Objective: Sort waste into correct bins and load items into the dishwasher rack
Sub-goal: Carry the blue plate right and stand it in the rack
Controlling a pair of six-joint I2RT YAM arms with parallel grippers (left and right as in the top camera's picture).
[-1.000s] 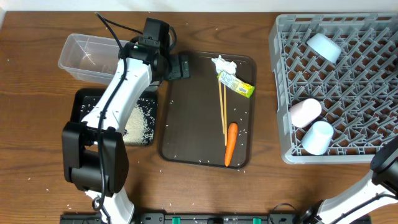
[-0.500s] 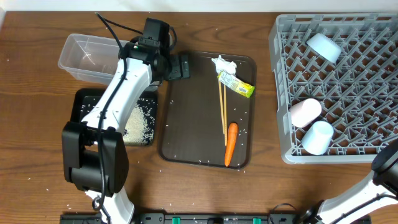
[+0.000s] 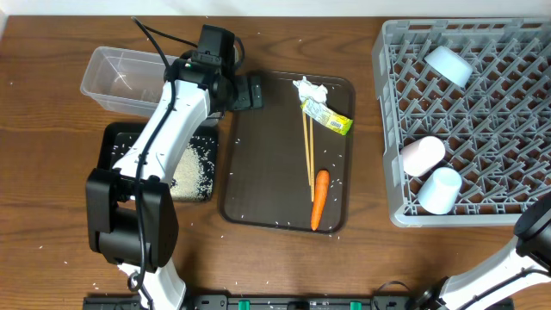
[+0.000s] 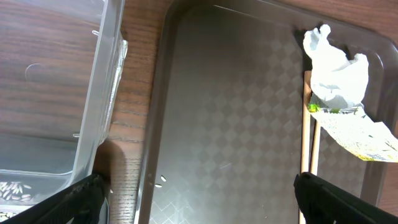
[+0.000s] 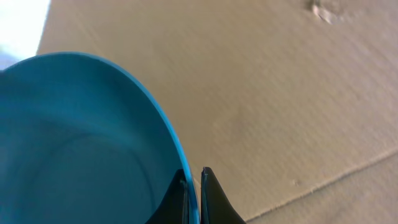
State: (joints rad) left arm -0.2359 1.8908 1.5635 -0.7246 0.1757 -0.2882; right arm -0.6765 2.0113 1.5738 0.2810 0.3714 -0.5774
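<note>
Over brown cardboard, right jaws pinch the blue dish by its rim; left jaws gape.

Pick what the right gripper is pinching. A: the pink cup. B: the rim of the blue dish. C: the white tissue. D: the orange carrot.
B: the right wrist view shows the right gripper closed on the rim of the blue dish, while the carrot, pink cup and tissue lie untouched in the overhead view.

No visible change: the left claw and everything on the table look unmoved.
</note>
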